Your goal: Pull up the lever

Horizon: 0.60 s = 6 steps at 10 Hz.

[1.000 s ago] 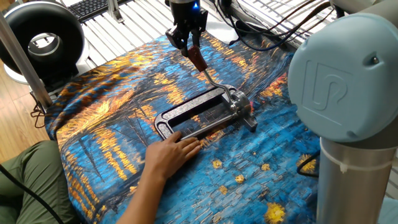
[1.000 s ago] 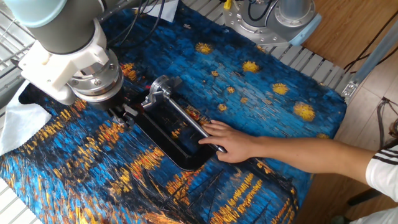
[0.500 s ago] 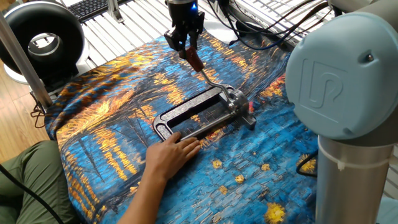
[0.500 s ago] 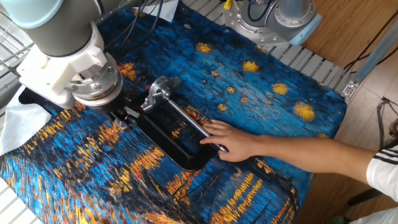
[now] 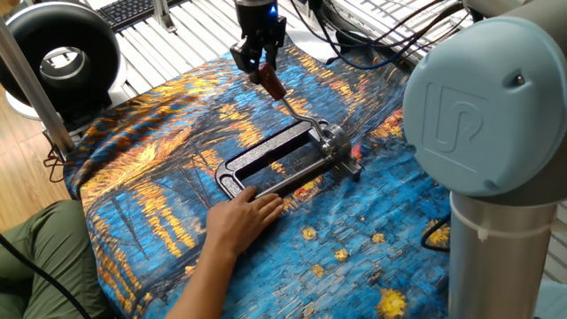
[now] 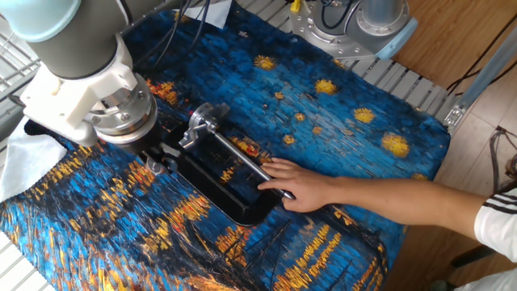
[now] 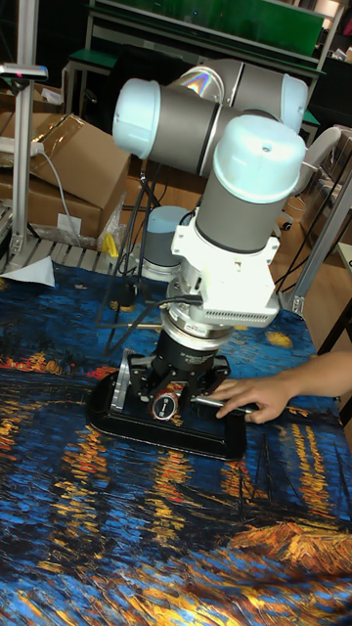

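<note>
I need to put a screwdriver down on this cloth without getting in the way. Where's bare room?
Bare cloth lies between the clamp and the arm's base, and left of the clamp. It is crowded at the clamp: the claw grips the lever, a hand presses the frame.

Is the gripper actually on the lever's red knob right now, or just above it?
Touching. In one fixed view the gripper has its fingers closed around the top of the lever, with the dark red knob emerging from between them and no gap visible.
</note>
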### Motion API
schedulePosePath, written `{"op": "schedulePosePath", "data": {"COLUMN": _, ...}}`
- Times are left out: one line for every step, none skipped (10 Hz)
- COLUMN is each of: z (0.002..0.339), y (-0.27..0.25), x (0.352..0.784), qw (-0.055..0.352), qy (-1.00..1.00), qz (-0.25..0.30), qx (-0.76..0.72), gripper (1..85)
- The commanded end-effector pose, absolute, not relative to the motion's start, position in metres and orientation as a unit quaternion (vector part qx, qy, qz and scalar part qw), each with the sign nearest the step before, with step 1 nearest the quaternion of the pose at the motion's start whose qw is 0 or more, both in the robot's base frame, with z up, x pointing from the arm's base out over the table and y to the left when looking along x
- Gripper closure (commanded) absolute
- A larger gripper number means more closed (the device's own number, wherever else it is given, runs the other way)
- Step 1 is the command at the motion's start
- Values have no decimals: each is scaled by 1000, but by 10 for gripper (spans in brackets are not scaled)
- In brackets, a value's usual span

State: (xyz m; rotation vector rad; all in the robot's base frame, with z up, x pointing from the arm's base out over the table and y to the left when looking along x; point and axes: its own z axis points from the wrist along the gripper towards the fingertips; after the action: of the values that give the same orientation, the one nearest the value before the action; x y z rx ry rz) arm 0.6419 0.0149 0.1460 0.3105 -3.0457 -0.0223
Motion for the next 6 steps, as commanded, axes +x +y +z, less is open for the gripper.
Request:
{"op": "schedulePosePath", "data": {"z": 153, "y": 35, "x": 658, "qw": 26, "qy": -995, "qz": -27, "qx": 94, "gripper": 367}}
{"op": "schedulePosePath", "data": {"z": 152, "y": 38, "x": 666, "qw": 20, "qy": -995, "qz": -26, "qx": 96, "gripper": 377}}
{"op": "schedulePosePath", "data": {"z": 151, "y": 39, "x": 671, "qw": 19, "qy": -995, "qz": -25, "qx": 97, "gripper": 400}}
{"op": "schedulePosePath", "data": {"z": 150, "y": 34, "x": 676, "qw": 16, "qy": -994, "qz": -17, "qx": 105, "gripper": 403}}
{"op": "schedulePosePath", "data": {"z": 150, "y": 30, "x": 680, "qw": 8, "qy": -993, "qz": -8, "qx": 115, "gripper": 407}}
{"op": "schedulePosePath", "data": {"z": 152, "y": 30, "x": 679, "qw": 7, "qy": -993, "qz": -7, "qx": 117, "gripper": 407}}
